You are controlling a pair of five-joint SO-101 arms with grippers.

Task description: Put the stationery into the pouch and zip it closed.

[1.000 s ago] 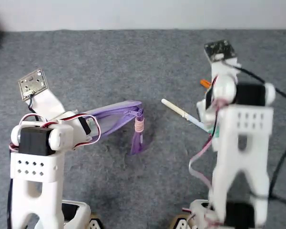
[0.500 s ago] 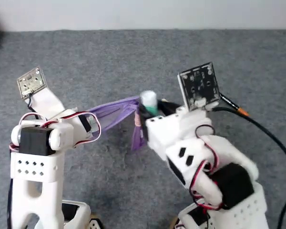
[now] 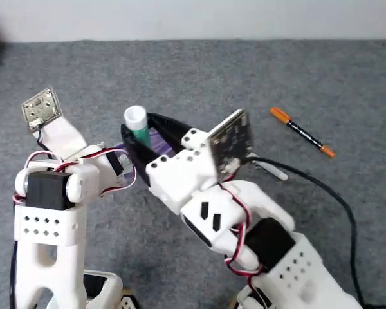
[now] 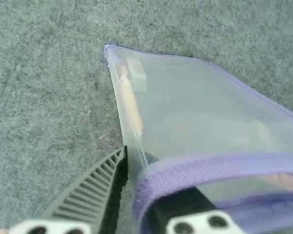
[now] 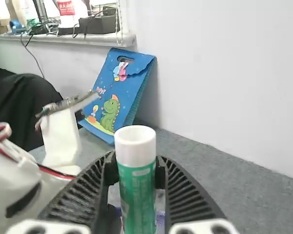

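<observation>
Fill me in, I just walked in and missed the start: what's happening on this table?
Two robot arms are packing a pouch. The left gripper is shut on an edge of the purple mesh pouch, which already holds a pencil and a small white block. The right gripper is shut on a green glue stick, held upright close over the pouch. An orange-capped marker lies off on the grey table, not yet packed.

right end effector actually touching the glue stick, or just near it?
Touching. The right wrist view shows the glue stick standing upright between the right end effector fingers, both pressed against its green body with no gap.
</observation>
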